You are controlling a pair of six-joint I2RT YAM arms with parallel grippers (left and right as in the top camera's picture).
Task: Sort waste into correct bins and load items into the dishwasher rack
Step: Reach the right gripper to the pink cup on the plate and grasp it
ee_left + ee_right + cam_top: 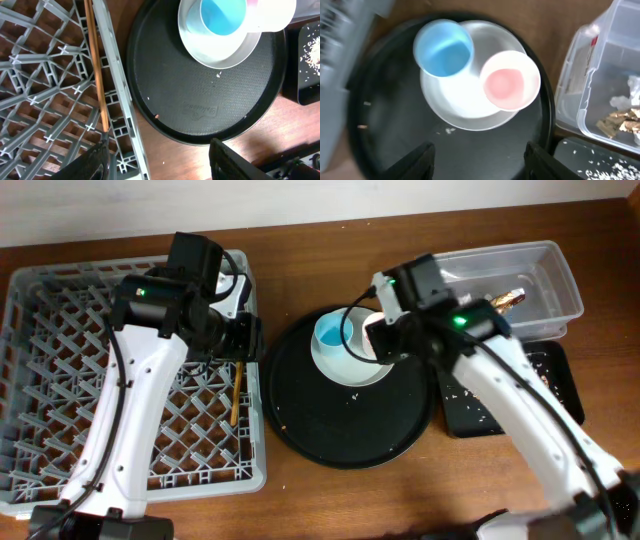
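Note:
The grey dishwasher rack (60, 380) fills the left. A wooden chopstick (236, 392) (95, 65) lies in the rack along its right wall. My left gripper (243, 340) (162, 167) hangs open over that wall, with nothing between its fingers. On the round black tray (350, 430) a pale plate (465, 102) carries a blue cup (443, 48) and a pink cup (510, 82), both upright. My right gripper (380, 340) (480, 165) hovers open above the plate and holds nothing. The clear tub (520, 275) holds a gold foil wrapper (620, 121).
A shallow black rectangular tray (500, 395) with scattered pale scraps sits at the right, below the clear tub and next to the round tray. A few crumbs lie on the round tray. Bare wooden table (400, 500) shows along the front.

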